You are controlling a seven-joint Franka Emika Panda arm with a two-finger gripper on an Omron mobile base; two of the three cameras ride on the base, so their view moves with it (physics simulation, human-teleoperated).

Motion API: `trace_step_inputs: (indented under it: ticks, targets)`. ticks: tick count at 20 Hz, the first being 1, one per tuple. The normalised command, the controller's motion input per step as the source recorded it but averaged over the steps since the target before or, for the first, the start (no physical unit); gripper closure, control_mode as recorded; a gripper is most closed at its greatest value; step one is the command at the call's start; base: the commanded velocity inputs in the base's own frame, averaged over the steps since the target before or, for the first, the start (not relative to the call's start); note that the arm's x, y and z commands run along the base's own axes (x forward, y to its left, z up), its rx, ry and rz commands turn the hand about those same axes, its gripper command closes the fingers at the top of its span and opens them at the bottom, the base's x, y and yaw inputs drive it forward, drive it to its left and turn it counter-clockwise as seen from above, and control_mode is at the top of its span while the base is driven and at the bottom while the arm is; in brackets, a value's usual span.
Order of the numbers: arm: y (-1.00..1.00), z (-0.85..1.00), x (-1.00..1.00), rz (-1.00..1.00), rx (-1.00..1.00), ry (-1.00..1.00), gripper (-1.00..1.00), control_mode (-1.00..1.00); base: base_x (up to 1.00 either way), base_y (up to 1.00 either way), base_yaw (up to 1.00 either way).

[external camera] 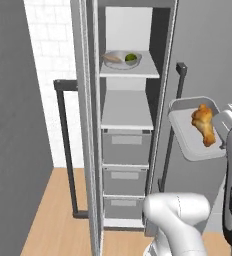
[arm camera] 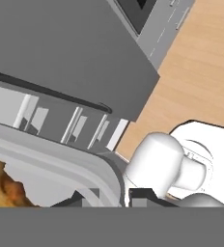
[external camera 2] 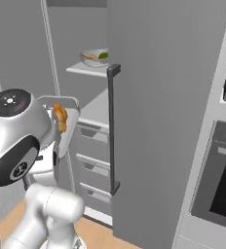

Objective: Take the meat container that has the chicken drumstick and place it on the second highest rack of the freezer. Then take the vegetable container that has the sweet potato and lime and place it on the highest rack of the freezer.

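At the right edge of the left base view, the white arm's two-finger gripper (external camera: 222, 131) is clamped on the rim of a shallow light-grey rectangular meat container (external camera: 188, 135), its jaws nearly together with only the thin wall of the tray between them. The tray hangs tilted in the air, right of centre in that view, just in front of the tall grey freezer door (external camera: 203, 55) and touching no shelf. A golden-brown chicken drumstick (external camera: 204, 124) lies inside it, near the gripped edge. In the hand view the dark fingertips (arm camera: 142, 195) rise at the bottom centre with the pale container rim (arm camera: 92, 169) running between them, and a piece of the drumstick (arm camera: 3, 185) shows at the lower left. The open freezer compartment (external camera: 127, 115) fills the middle of the left base view. On its highest white rack (external camera: 129, 71) sits a grey bowl-like vegetable container (external camera: 121, 59) holding a tan sweet potato (external camera: 113, 58) and a green lime (external camera: 131, 58). The second white rack (external camera: 127, 111) lies just below it, above three grey drawers (external camera: 126, 146).
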Motion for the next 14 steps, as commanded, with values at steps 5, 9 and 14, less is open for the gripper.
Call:
trace_step_inputs:
  ticks: [5,9,14]
  targets:
    - [0.00,0.00,0.00,0.00,0.00,0.00,1.00,1.00,0.66,0.16,0.00]
    - [0.00,0.00,0.00,0.00,0.00,0.00,1.00,1.00,0.69,0.10,0.00]
    - [0.00,0.00,0.00,0.00,0.00,0.00,1.00,1.00,0.49,0.27,-0.01]
